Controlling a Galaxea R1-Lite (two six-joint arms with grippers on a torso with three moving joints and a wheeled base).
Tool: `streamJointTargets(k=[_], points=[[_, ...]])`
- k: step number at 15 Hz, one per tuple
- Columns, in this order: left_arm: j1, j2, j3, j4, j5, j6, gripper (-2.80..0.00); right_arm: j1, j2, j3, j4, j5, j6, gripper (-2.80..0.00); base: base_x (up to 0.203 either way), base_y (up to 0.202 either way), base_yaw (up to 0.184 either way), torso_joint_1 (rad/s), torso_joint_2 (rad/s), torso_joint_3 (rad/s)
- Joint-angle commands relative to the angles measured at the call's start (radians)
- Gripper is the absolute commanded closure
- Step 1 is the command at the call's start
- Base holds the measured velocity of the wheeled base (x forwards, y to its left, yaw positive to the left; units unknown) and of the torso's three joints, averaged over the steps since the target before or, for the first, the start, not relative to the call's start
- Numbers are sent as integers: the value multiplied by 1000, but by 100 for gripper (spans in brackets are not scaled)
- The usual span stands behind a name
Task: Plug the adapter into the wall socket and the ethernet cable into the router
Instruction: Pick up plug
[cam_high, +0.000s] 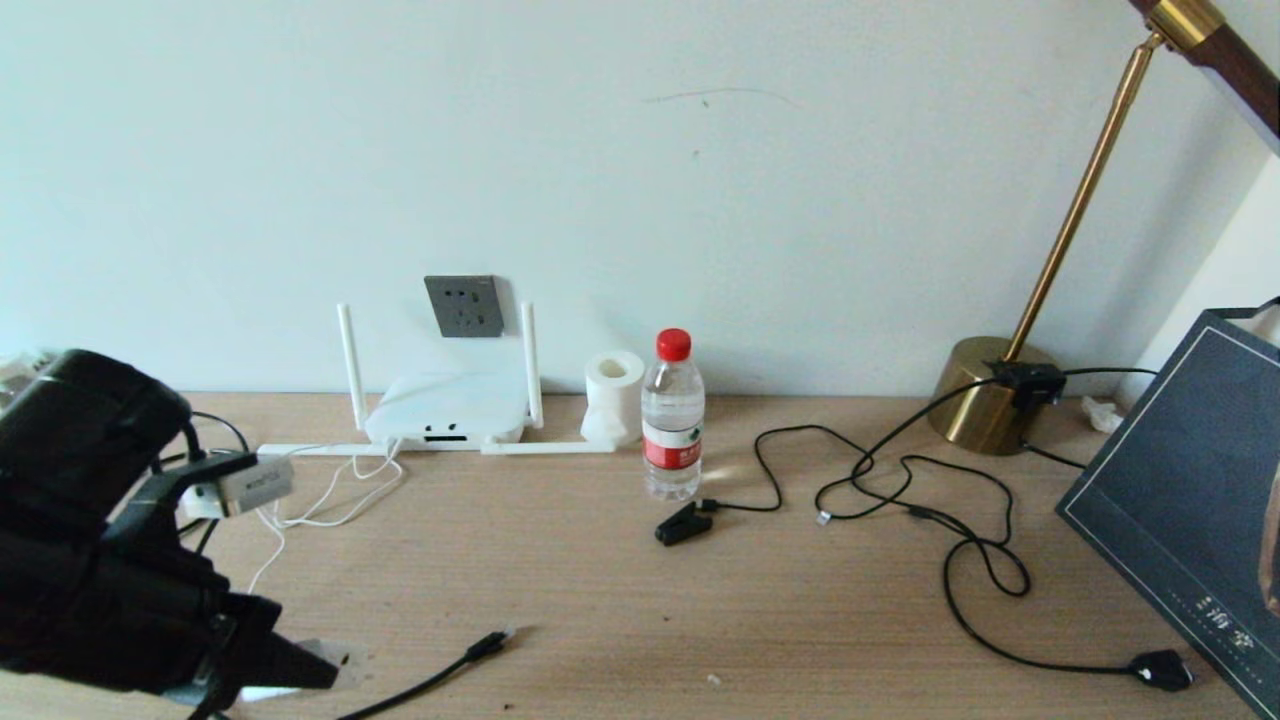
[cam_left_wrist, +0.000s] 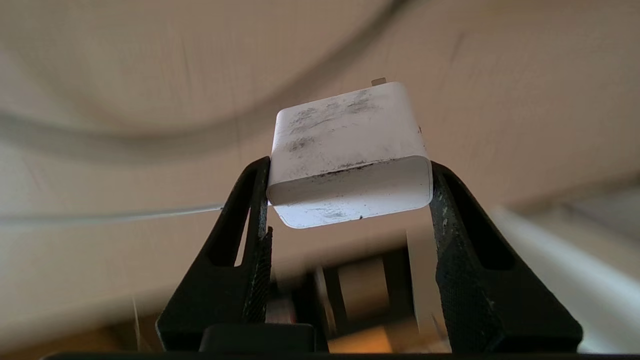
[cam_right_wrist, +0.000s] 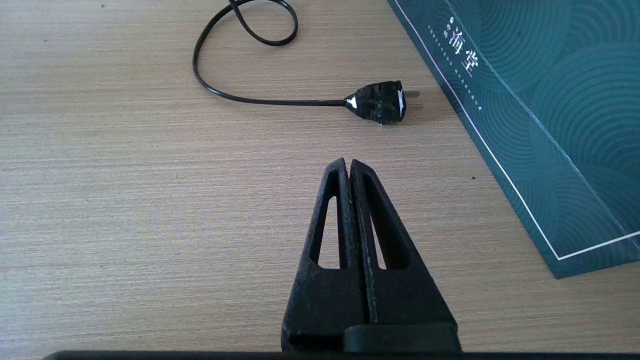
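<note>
The left tool (cam_left_wrist: 350, 195) is clamped on the adapter (cam_left_wrist: 350, 155), its two fingers (cam_left_wrist: 252, 210) pressed against the block's opposite sides at roughly half spread, with a metal prong just showing at the far end. In the head view that left tool (cam_high: 215, 485) sits at the left edge of the frame, holding the adapter (cam_high: 255, 483) off the counter (cam_high: 700, 620), below and to the left of the wall socket (cam_high: 463, 305). The thin white cord (cam_high: 330, 500) trails from it in loose loops toward the router (cam_high: 447, 410), which stands against the wall directly under the socket.

Nothing is plugged in yet, as far as I can judge. The socket's holes are bare and the adapter is well apart from it. The ethernet cable (cam_high: 440, 670) lies at the lower left of the head view, its connector near the frame's bottom edge, untouched and far from the router's dark port slot. So the first half is under way at the carrying stage, and the second has not begun.

The right tool (cam_right_wrist: 350, 165) hangs idle over bare counter, fingers pressed together and empty, near a black plug (cam_right_wrist: 382, 101) and a dark green box (cam_right_wrist: 550, 125).
</note>
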Motion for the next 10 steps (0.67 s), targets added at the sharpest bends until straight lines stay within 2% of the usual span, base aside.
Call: streamJointTargets(k=[1,5,9,10], points=[[10,94,-37,67,-1,-26,0,0,1,0,0,0,-1,0,0,0,0,0,0,0],[46,219,-149,130,-7,-38,0,0,1,0,0,0,-1,0,0,0,0,0,0,0],[51,310,-202,123,-14,-39,0,0,1,0,0,0,-1,0,0,0,0,0,0,0],[51,322,-205,115,-39,-40,0,0,1,0,0,0,-1,0,0,0,0,0,0,0]])
